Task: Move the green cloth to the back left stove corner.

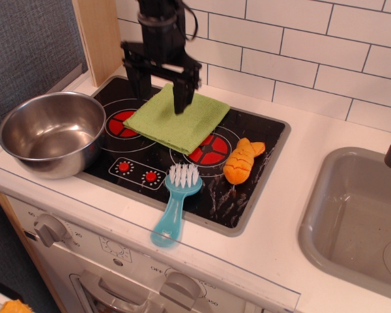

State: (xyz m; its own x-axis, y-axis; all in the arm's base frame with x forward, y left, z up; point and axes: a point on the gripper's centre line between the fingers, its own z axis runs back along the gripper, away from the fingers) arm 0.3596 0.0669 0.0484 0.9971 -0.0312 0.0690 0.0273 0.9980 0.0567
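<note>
The green cloth (176, 120) lies flat on the black cooktop (143, 166), spread over the middle and back, covering part of both red burner rings. My black gripper (161, 91) hangs over the cloth's back left edge with its two fingers spread wide apart and nothing between them. The left finger (142, 83) is just off the cloth's left edge, the right finger (181, 98) is over the cloth. The back left stove corner (114, 86) is bare black glass, just left of the gripper.
A steel bowl (51, 134) stands at the cooktop's left edge. A blue dish brush (175, 203) lies across the front rim. An orange toy fish (242, 160) lies on the right side. A grey sink (358, 222) is at far right. A tiled wall is behind.
</note>
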